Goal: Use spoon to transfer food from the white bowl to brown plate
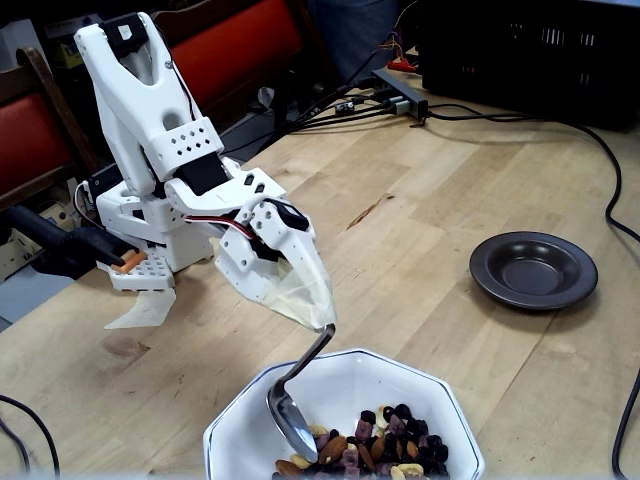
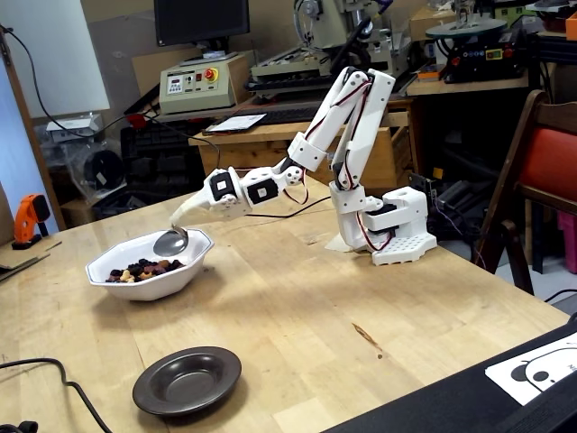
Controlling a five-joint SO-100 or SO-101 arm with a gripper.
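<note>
Spoon (image 1: 291,425) clamped in tool (image 1: 322,322), dipped inside white bowl (image 1: 440,395).
Oval end just beside food (image 1: 385,440), below the tool; brown plate (image 1: 533,270) well apart on worktop (image 1: 420,230).

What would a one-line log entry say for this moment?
phase: scooping | tool: shut on spoon | spoon: dipping into white bowl, at food | brown plate: empty
</note>
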